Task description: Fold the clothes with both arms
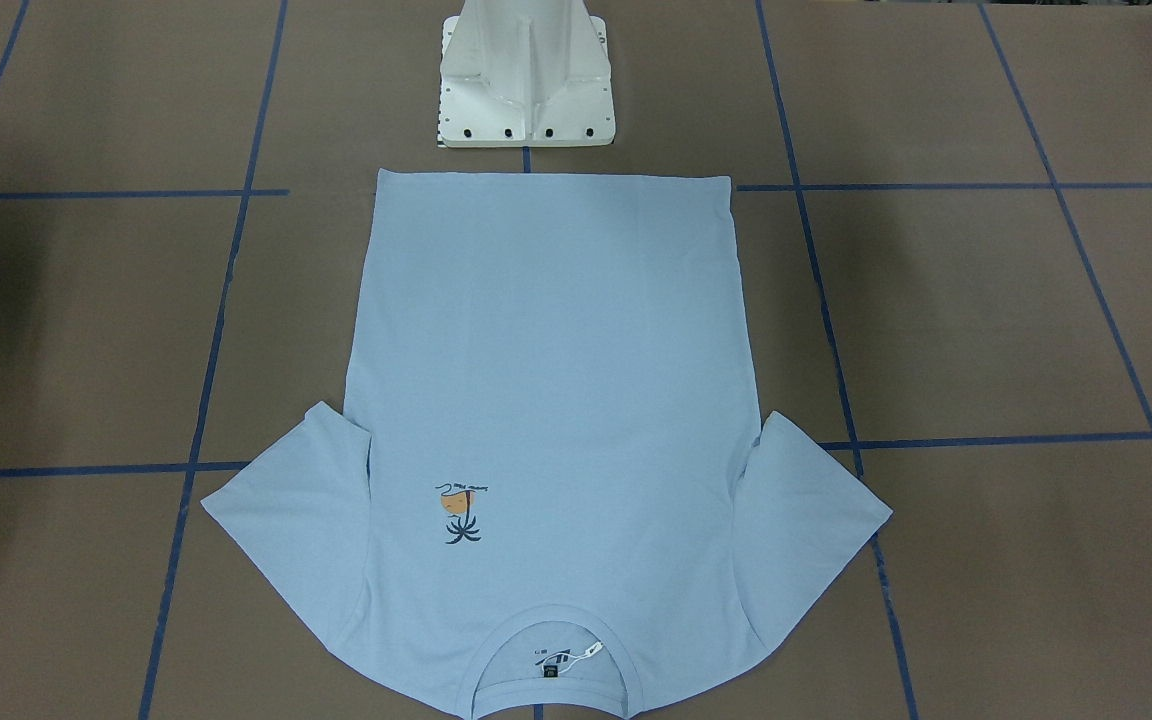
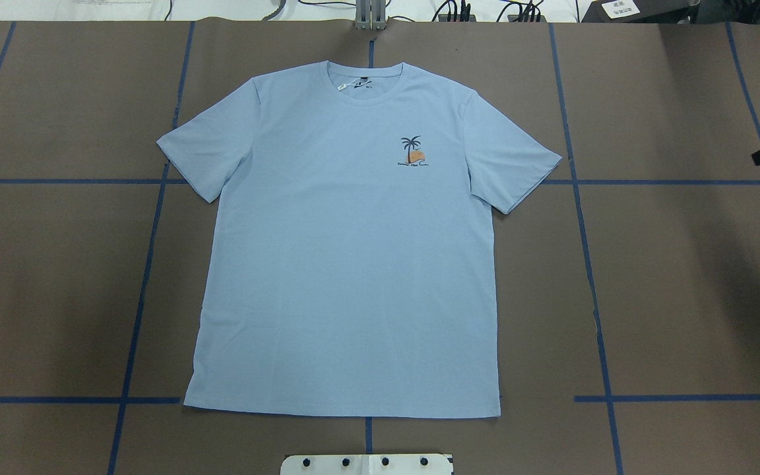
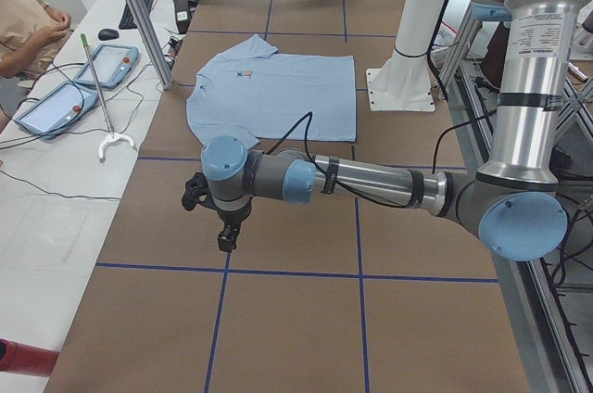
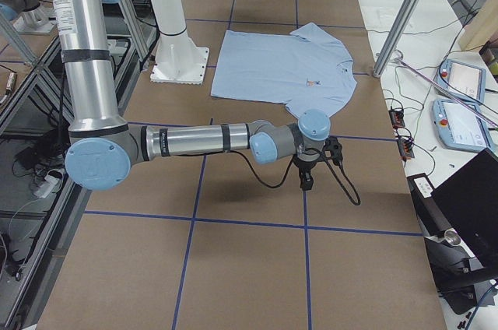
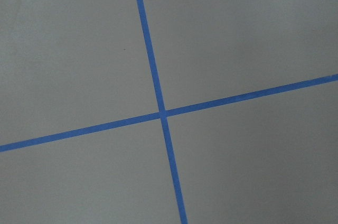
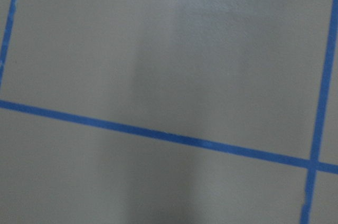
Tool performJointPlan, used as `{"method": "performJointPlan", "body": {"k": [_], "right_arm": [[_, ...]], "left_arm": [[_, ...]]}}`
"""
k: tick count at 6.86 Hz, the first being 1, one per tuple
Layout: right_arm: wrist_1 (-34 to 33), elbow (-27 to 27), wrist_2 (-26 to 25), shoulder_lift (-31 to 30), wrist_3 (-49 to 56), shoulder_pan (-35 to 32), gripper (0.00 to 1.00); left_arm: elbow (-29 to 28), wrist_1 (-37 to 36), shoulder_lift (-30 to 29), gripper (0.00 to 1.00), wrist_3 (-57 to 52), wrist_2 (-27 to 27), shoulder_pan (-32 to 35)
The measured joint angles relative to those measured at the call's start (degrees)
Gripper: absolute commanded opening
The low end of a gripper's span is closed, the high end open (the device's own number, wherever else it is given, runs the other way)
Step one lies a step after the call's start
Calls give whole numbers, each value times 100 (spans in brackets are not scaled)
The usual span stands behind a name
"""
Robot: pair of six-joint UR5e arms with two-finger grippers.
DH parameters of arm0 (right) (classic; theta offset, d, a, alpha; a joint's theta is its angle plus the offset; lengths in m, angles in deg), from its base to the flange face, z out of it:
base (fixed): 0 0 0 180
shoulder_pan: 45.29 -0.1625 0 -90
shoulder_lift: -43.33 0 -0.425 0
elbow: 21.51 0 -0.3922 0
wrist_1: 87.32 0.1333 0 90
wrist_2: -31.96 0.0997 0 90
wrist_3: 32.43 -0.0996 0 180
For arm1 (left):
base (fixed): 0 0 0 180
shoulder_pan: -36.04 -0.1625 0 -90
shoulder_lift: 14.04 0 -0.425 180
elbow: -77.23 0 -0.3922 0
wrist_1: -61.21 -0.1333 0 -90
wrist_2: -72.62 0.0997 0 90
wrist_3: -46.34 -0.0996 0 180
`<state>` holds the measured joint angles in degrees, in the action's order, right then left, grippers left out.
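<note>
Collar first: it lies at the shirt's far end from the robot, right under the front-facing camera, with a black label and a small white tag inside the neck opening. One light blue shirt lies flat and face up in the middle of the table. Its long axis runs straight from near the robot to far, with the hem just in front of the white pedestal. Its two short sleeves spread out, one to the left and one to the right. One small dark-and-orange palm print sits on the chest, on the robot's right of the centre line. The cloth is smooth and unfolded.

Two arms reach low over the bare table, one at each end and both well apart from the shirt. The left arm stretches out level, and the left gripper hangs pointing down above the brown surface, close to a blue tape line. Whether its fingers are apart or together I cannot tell. The right arm mirrors it, with the right gripper pointing down beyond the right sleeve, its fingers likewise unreadable. Both wrist cameras show only the table and crossing tape.

Two pendants lie on the white side bench.
</note>
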<state>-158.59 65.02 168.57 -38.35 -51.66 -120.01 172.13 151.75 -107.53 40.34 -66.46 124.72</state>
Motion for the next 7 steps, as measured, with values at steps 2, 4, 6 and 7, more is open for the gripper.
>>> {"method": "performJointPlan", "body": {"k": [2, 4, 6, 7], "right_arm": [[1091, -683, -549, 923, -2225, 969, 100], [1471, -1075, -1564, 1642, -3879, 1765, 99], [1987, -1563, -2387, 2032, -5028, 2245, 92], [2117, -1684, -2542, 2092, -5235, 2337, 81]], "left_arm": [[65, 117, -8, 100, 27, -590, -10], [131, 168, -6, 100, 34, -722, -21], [140, 181, 3, 100, 35, -741, -25], [141, 182, 5, 100, 31, -742, -26]]}}
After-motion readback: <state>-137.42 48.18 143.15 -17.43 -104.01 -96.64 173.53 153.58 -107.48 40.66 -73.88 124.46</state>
